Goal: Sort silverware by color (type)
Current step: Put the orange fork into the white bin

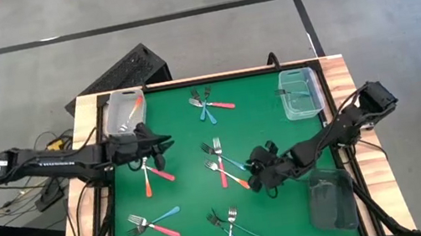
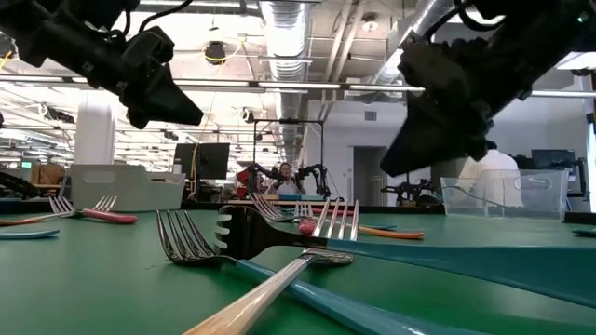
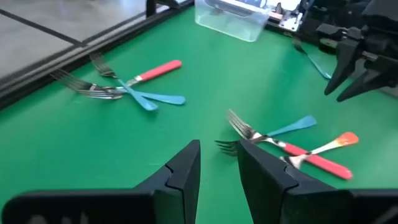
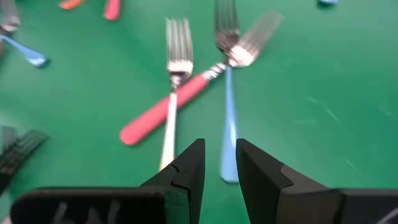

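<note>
Covering most of the high view, the green counter (image 1: 285, 216) is framed by a dark rim with wooden strips at left and right. Three bins sit near its edges: a clear bin (image 1: 300, 92) at upper right, another clear bin (image 1: 121, 112) at upper left with an orange handle showing inside, and a dark bin (image 1: 331, 198) at lower right.

Both arms reach in from the sides. The left tool (image 1: 163, 148) hovers left of centre, fingers parted by a narrow gap and holding nothing, just above a small fork cluster (image 1: 152, 174). The right tool (image 1: 258, 174) sits right of centre, fingers likewise slightly apart and empty, beside the central fork group (image 1: 223, 165).

The silverware lies in five loose clusters: three forks at top centre (image 1: 208, 104), about four in the middle, about three under the left tool, two at lower left (image 1: 153, 223), and about three at bottom centre (image 1: 228, 229). Handles are orange, pink-red or light blue, many crossing each other.

Open green remains along the right half between the clear and dark bins, and at centre bottom edges.
</note>
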